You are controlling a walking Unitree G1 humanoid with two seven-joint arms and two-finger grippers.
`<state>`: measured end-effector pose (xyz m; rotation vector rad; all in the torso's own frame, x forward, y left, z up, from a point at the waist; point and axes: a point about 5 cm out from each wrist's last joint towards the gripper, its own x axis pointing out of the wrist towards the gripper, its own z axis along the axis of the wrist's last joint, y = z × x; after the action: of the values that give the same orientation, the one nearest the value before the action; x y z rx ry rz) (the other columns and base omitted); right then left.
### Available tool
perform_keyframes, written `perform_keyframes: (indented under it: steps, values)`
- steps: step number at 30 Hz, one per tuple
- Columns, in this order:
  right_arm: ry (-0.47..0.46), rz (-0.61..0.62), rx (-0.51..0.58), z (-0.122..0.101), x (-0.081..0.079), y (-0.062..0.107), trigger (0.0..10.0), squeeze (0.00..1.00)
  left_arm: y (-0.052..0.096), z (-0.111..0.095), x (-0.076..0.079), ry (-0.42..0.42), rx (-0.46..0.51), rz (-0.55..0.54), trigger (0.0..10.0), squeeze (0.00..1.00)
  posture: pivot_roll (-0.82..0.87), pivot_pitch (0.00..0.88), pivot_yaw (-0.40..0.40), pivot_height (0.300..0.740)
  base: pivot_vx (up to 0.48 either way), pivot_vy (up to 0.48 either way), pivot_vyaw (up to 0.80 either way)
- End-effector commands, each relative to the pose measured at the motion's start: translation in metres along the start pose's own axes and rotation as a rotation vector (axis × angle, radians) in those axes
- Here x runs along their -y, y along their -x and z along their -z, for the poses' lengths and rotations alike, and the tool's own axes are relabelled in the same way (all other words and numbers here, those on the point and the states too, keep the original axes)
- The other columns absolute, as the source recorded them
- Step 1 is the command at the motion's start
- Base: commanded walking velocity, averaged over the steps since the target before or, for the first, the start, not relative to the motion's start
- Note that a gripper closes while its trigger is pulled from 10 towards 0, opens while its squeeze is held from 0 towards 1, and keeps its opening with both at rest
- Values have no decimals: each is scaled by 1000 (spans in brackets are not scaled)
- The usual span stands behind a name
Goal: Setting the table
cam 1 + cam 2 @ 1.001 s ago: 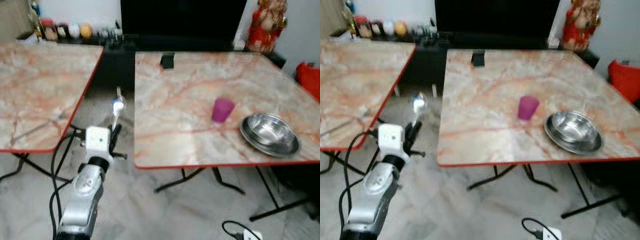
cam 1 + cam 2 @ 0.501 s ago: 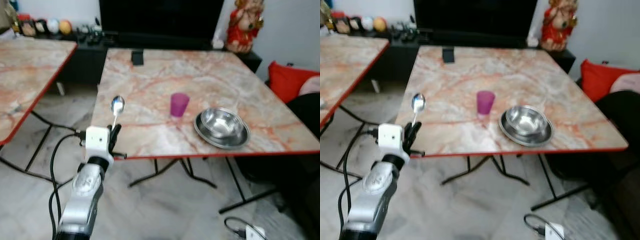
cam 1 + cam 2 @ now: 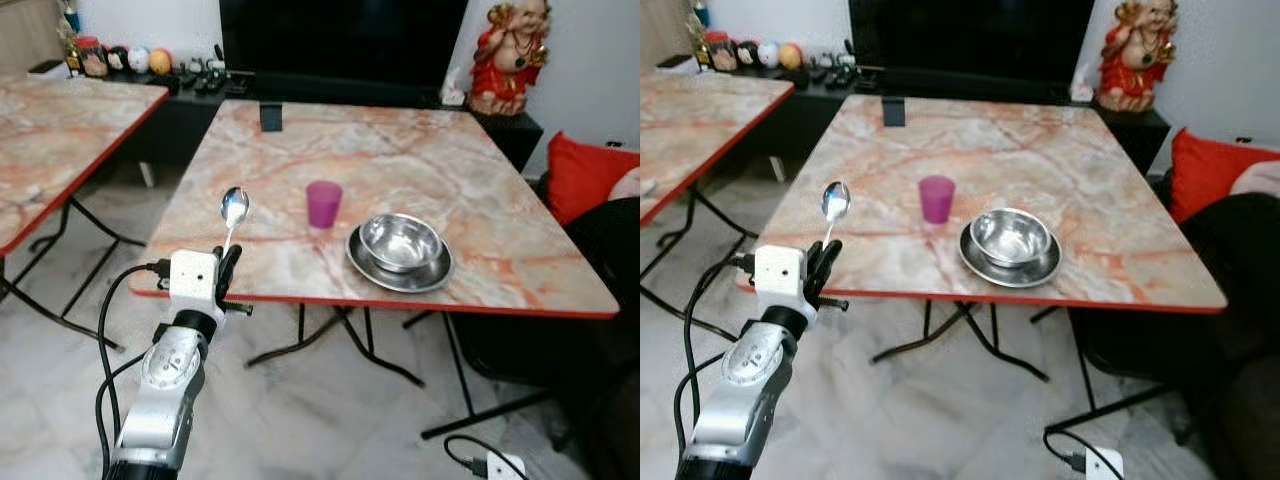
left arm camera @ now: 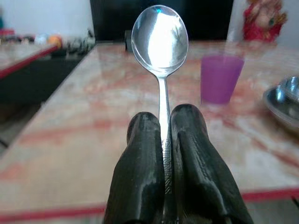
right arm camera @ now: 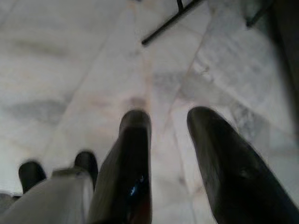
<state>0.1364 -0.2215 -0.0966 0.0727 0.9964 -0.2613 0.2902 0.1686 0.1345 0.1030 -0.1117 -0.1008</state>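
Compared with the frame one second earlier, the head camera has moved sideways to the right: the marble-patterned bench [image 3: 480,250] with the red edge now sits centred ahead, the second bench [image 3: 60,140] has slid off to the robot's left, and the things on the near bench keep their arrangement relative to one another, so this shift reads as camera motion and not as motion of the things. Nearest the robot, the left gripper [image 3: 228,272] remains raised just short of the near edge of the bench, its fingers [image 4: 140,172] clamped together on the handle of the spoon [image 3: 234,208], which stands upright with the bowl uppermost. As a judgement, the spoon is light, rigid and polished, so it can slip or pivot in a narrow pinch; the present hold low on the handle is suitable, and the bowl should be lowered flat before release. Down at floor level, the right gripper [image 5: 168,140] hangs idle over the tiled floor [image 5: 70,70] with its fingers apart. Farther along the bench stands the purple cup [image 3: 323,203], upright, and just beside it to the robot's right a steel bowl [image 3: 400,240] rests on a steel plate [image 3: 375,270]. Beyond the bench are a dark screen [image 3: 340,40] and a red figurine [image 3: 510,55].
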Motion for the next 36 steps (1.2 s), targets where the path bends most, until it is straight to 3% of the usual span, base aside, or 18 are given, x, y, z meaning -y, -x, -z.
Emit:
perform_keyframes:
  steps: [1,9,18,28,36]
  values:
    - [-18,15,9,-2,4,0,10000,0,-2,-6,2,-18,20,7,10000,0,88,0,-95,740,0,-379,0]
    - [-33,19,11,-1,4,0,10000,0,-3,-5,2,-39,13,30,10000,0,92,0,-57,740,0,-376,0]
    - [-84,16,15,1,-4,0,10000,0,-11,-10,-7,-73,16,63,10000,0,64,0,2,740,0,-376,0]
    - [-93,16,15,1,-5,0,10000,0,-16,-12,0,-68,29,74,10000,0,64,0,-11,740,0,-377,0]
    - [-78,15,19,-2,-3,0,10000,0,-16,-11,-5,-71,34,47,10000,0,83,0,-38,740,0,-376,0]
